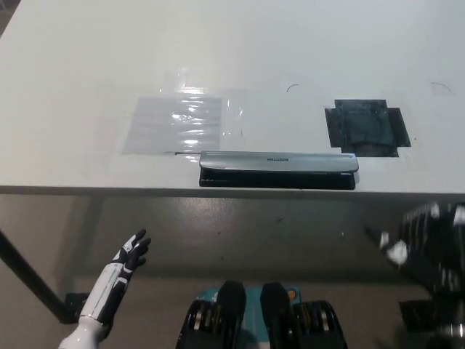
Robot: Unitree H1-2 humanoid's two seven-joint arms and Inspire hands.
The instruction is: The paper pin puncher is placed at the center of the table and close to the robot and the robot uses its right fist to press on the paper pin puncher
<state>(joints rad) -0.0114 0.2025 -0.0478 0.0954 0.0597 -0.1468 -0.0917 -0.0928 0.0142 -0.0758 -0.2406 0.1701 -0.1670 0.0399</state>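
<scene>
A clear plastic sheet [176, 122] and black tape patch [365, 128] lie on the white table [87, 65].

White tabletop [87, 58] is filling the upper part of the head view, its near edge running straight across the frame. The paper pin puncher [278, 169], a long silver bar on a black base, is lying along that near edge at about mid-width. A clear plastic sheet [178, 122] is lying flat just behind its left end, and a dark taped patch [365, 127] is sitting behind its right end.
</scene>
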